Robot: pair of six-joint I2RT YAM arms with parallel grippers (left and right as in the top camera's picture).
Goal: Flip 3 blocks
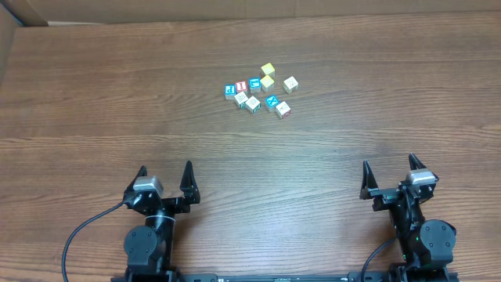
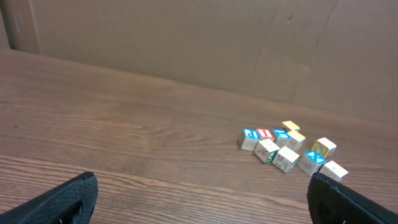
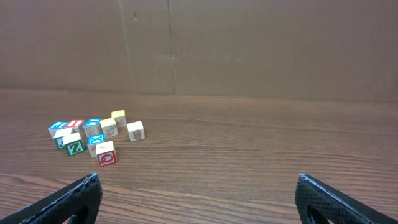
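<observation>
Wood-grain surface carries one loose cluster of small cubes. In the overhead view you will find it at 12 o'clock from the surface centre.

Locate the three task blocks along the near edge of the cluster:
- The blue X block sits near the middle of that edge.
- The cream block with the red mark lies just beside it at 4 o'clock.
- The cream block with the green mark lies at its 9 o'clock, a small gap between them.

The yellow cubes stand at 12 o'clock from the blue X block. The blue P cube and the red-faced cube close the cluster at 10 o'clock.

The left fingers are spread wide and hold nothing. The cluster lies between their 1 and 2 o'clock, well apart. The right fingers are likewise spread wide and hold nothing, with the cluster at their 10 o'clock, well apart.
</observation>
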